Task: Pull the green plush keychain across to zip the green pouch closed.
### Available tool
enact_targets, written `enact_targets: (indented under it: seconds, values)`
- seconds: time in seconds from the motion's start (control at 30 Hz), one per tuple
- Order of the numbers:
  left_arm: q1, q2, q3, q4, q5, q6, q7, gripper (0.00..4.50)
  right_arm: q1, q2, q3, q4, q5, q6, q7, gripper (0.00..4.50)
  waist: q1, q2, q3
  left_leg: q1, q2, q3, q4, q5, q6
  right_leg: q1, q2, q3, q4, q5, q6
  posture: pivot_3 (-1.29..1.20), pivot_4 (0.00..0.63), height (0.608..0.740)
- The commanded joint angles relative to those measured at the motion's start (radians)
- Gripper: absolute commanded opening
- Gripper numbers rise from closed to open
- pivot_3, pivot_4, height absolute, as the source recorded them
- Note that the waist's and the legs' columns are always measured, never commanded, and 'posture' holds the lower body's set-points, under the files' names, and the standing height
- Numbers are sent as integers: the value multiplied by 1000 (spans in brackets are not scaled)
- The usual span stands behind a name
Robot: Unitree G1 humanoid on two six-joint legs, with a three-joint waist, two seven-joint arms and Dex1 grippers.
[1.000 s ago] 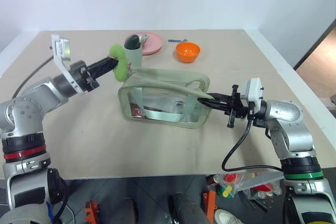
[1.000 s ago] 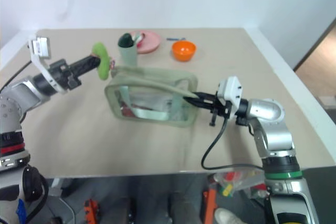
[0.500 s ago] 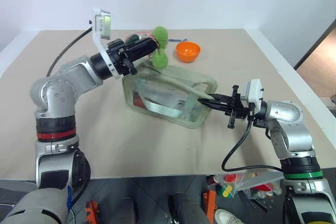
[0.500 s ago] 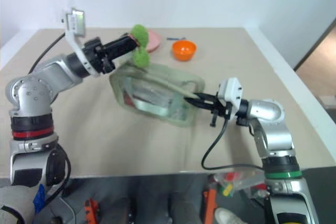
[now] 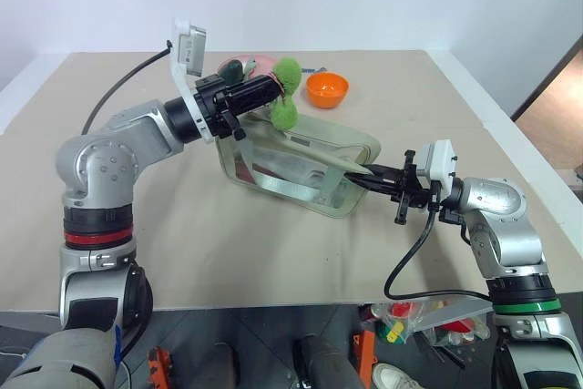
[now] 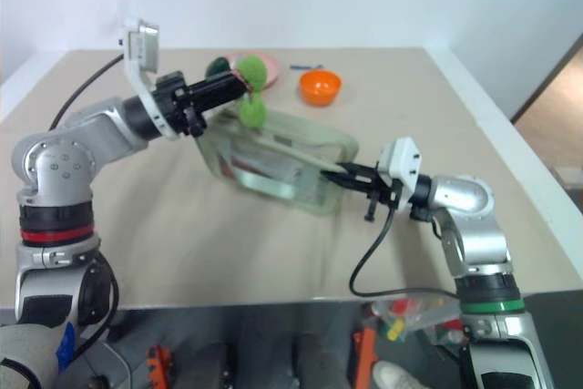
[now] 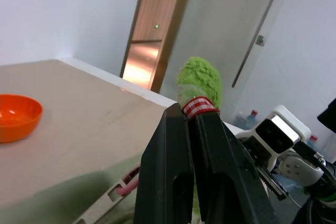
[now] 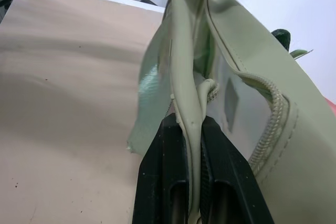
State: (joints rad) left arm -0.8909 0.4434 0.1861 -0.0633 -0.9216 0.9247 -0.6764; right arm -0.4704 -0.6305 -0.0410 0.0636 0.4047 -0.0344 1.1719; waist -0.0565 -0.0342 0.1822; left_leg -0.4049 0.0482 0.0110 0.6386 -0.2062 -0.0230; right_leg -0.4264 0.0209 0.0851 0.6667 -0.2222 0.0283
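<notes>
Fuzzy keychain [image 5: 286,105], boxy fabric pouch [image 5: 301,168]

A bright lime-green plush keychain [image 5: 286,103] is showing at upper centre, its loop [image 7: 195,107] striped red and white. The pouch [image 5: 310,166] below is looking pale sage green with clear panels. An orange bowl [image 5: 326,89] and pink plate [image 5: 264,65] are sitting on the beige table [image 5: 273,252].
</notes>
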Motion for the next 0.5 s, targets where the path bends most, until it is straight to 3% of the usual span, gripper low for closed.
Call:
enact_targets:
  seconds: [0.03,0.27,0.5]
  values:
    - [-68,0,41,-61,-61,12,24,71,-22,-3,-12,-6,-6,-22,-6,0,1,0,0,0,0,0,0,0,0,0,0,0,0,0,0,0,150,740]
    - [-80,-31,46,-107,-102,22,75,71,-72,20,-21,46,7,-36,-5,0,2,0,0,0,-1,0,0,0,0,0,-1,0,0,0,1,0,150,740]
    - [-92,6,52,-125,-142,55,79,71,-151,-22,-14,23,63,-9,106,0,2,0,1,-1,-1,0,0,0,0,0,-1,0,0,-1,2,0,150,740]
